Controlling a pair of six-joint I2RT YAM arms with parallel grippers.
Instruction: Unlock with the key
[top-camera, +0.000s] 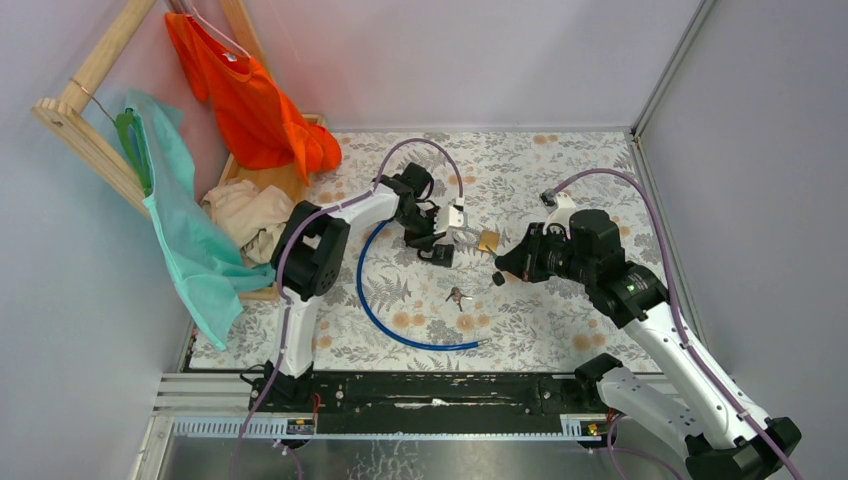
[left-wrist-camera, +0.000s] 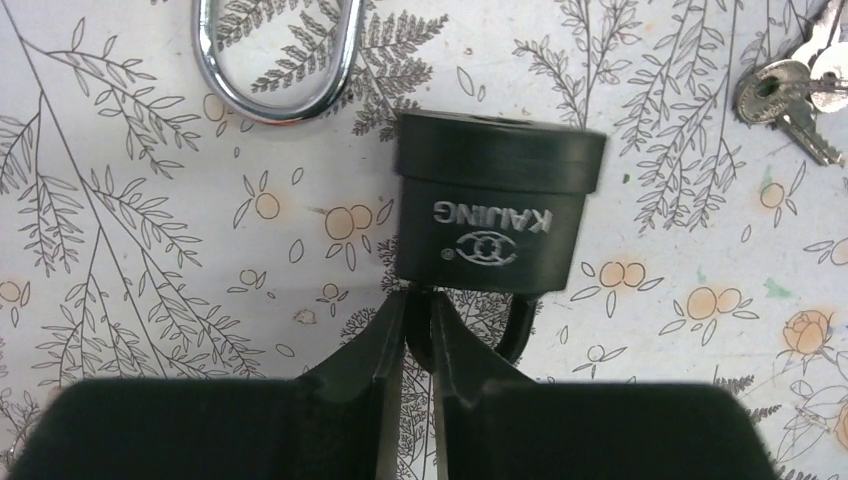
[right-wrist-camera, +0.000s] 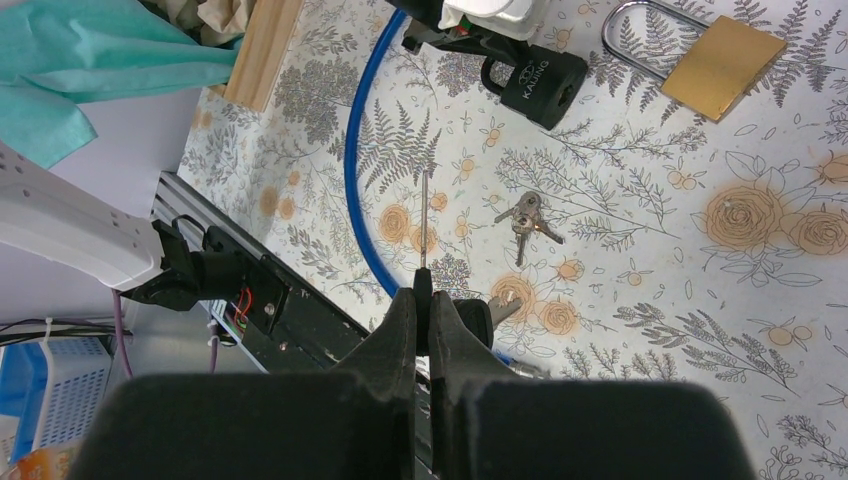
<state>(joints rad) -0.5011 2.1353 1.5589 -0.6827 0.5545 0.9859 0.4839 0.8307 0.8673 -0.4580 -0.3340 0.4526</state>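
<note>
— Where is the key (right-wrist-camera: 470, 320)?

— In the right claw (right-wrist-camera: 422, 295), at the bottom middle of the right wrist view. The fingers are clenched tight. The black head shows just right of the tips, and a thin silver sliver pokes straight up from between them. I cannot tell which part of the key is pinched. From above it is a dark blob at the claw's tip, a little right of center.

— And the left claw (left-wrist-camera: 418, 300)?

— Low in its own view, nipped onto one leg of the dark loop of the black padlock (left-wrist-camera: 495, 200). That lock lies flat on the flowered mat (top-camera: 560, 320), with its body toward the top of the frame and its white lettering upside down.

— Anything else nearby?

— A brass padlock (right-wrist-camera: 722, 68) lies at the upper right of the right wrist view, near the black one but apart from it. A bunch of silver keys (right-wrist-camera: 525, 215) lies mid-frame, between the locks and the right claw. A blue cable (right-wrist-camera: 348, 170) curves down the left part of the mat.
</note>
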